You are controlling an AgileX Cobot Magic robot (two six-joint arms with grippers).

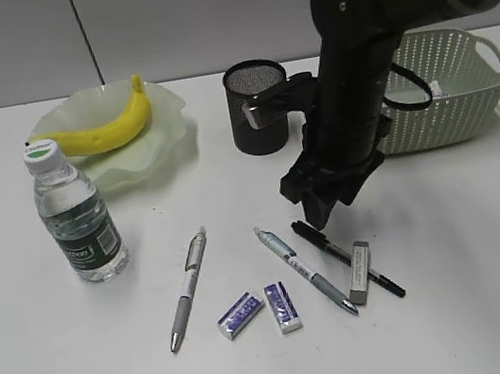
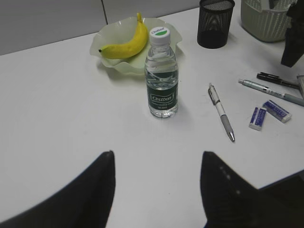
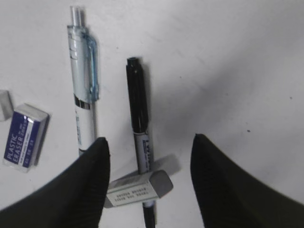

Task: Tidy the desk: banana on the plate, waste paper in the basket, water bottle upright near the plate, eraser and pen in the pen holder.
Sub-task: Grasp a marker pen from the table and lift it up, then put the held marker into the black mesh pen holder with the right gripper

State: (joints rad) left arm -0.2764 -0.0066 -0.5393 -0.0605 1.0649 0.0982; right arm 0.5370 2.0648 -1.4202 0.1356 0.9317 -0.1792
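The banana [image 1: 110, 124] lies on the plate [image 1: 171, 143]. The water bottle [image 1: 78, 220] stands upright in front of the plate. The pen holder [image 1: 258, 109] stands at the middle back, with the basket [image 1: 450, 91] to its right. My right gripper [image 3: 149, 138] is open and hovers just above a black pen [image 3: 137, 104] with a grey eraser [image 3: 137, 189] lying across it. A clear blue pen [image 3: 83, 85] lies to their left. My left gripper [image 2: 157, 153] is open and empty over bare desk, short of the bottle [image 2: 161, 80]. The waste paper cannot be made out clearly.
A silver pen [image 1: 188, 288] and two blue-sleeved erasers [image 1: 240, 313] [image 1: 282, 306] lie at the front of the desk. The right arm [image 1: 354, 64] stands between the pen holder and the basket.
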